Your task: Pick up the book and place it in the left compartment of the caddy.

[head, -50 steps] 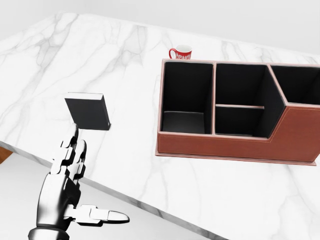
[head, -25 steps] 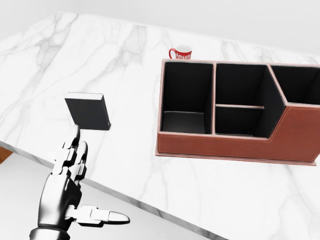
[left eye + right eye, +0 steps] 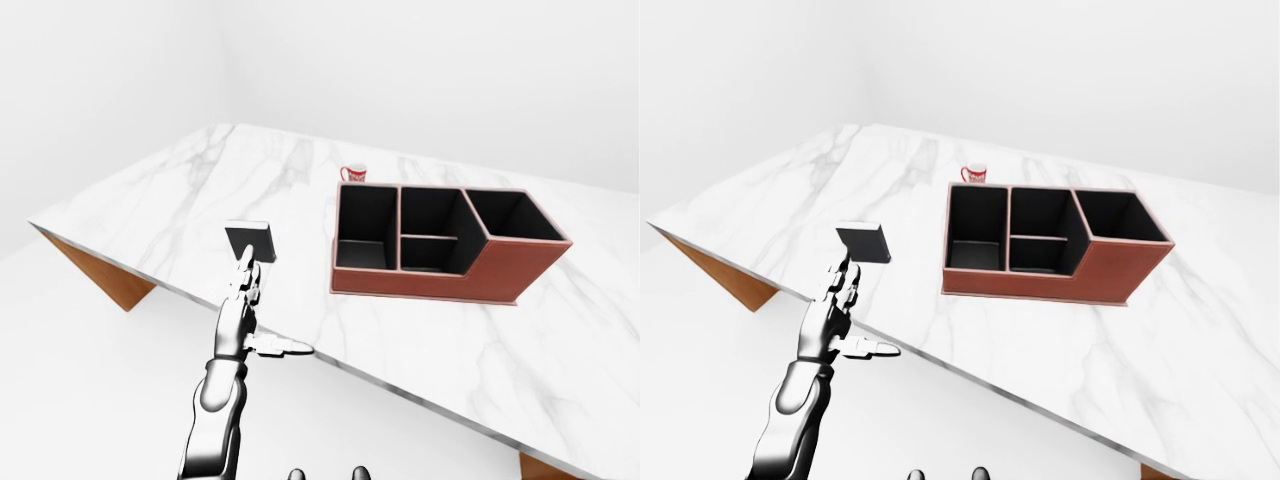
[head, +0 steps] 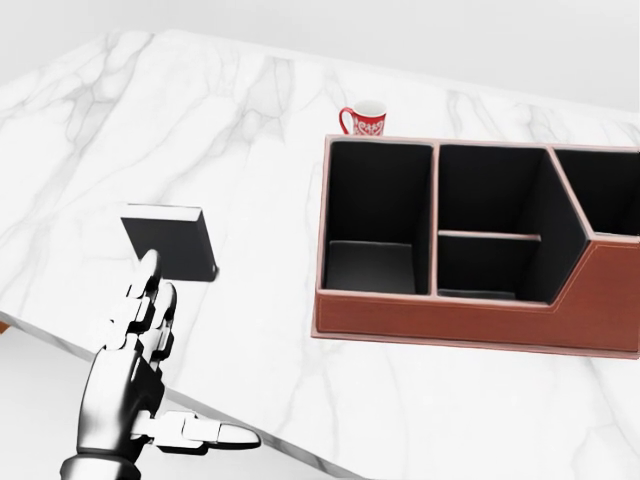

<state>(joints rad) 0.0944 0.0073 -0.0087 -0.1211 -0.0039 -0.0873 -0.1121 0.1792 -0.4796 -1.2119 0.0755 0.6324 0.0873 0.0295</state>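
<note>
A dark book [image 4: 172, 243] stands upright on the white marble table [image 4: 250, 150], at the left of the head view. My left hand [image 4: 165, 345] stands just below it, open, with fingers [image 4: 150, 290] pointing up and the thumb out to the right. The top fingertip overlaps the book's near edge; whether they touch is unclear. To the right sits the red-brown caddy [image 4: 450, 325] with black insides. Its left compartment [image 4: 375, 215] is empty. My right hand is out of view.
A red and white mug [image 4: 366, 117] stands just beyond the caddy's left compartment. The table's near edge [image 4: 260, 440] runs diagonally under my left hand. A brown table support [image 3: 100, 275] shows at the left, above the white floor.
The whole head view has shifted: book, caddy and mug sit lower and slightly larger, so the camera moved. My left fingertip now overlaps the book's lower edge. The hand stays open.
</note>
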